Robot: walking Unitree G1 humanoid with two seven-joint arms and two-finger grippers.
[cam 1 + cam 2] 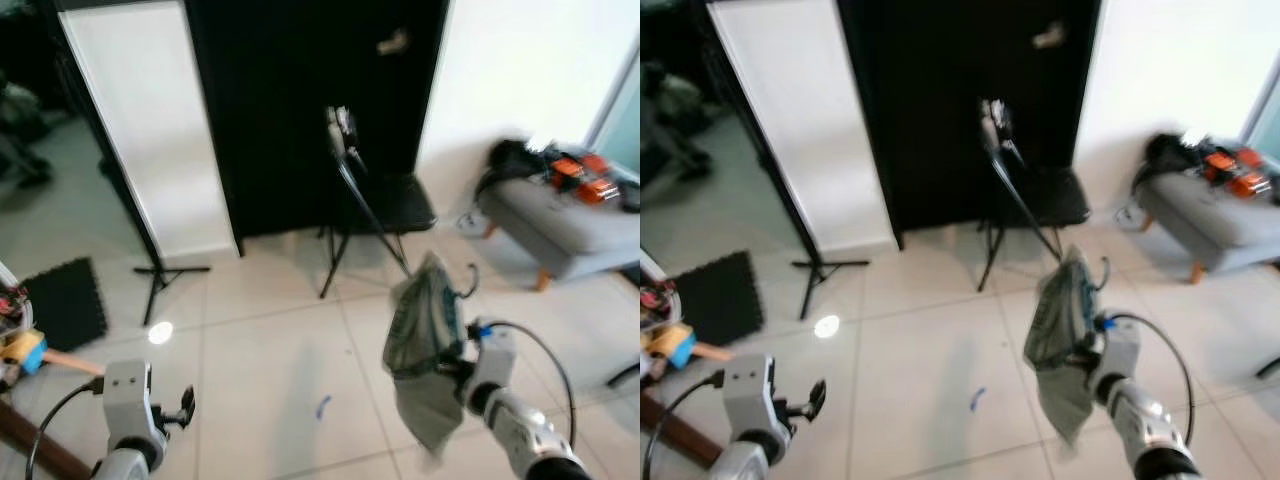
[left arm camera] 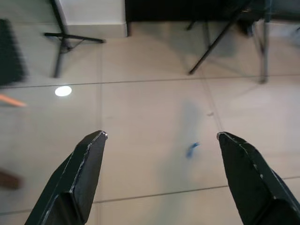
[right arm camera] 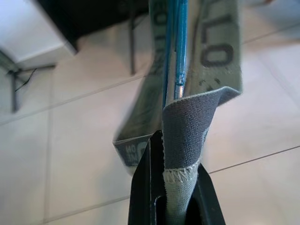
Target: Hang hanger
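A grey-green shirt (image 1: 425,345) hangs on a blue hanger (image 3: 176,51) whose dark hook (image 1: 470,282) sticks up at the top. My right gripper (image 1: 455,372) is shut on the shirt and hanger, holding them above the tiled floor at the lower right. In the right wrist view the fingers (image 3: 150,192) pinch the cloth (image 3: 185,136). My left gripper (image 1: 180,408) is low on the left, open, with nothing between its fingers (image 2: 79,178). A black folding chair (image 1: 350,190) with a silver top stands ahead, before a dark panel.
A grey bench (image 1: 565,225) with orange items lies at the right. A white wall with a black stand before it and a black mat (image 1: 65,300) are on the left. A blue scrap (image 1: 322,406) lies on the tiles.
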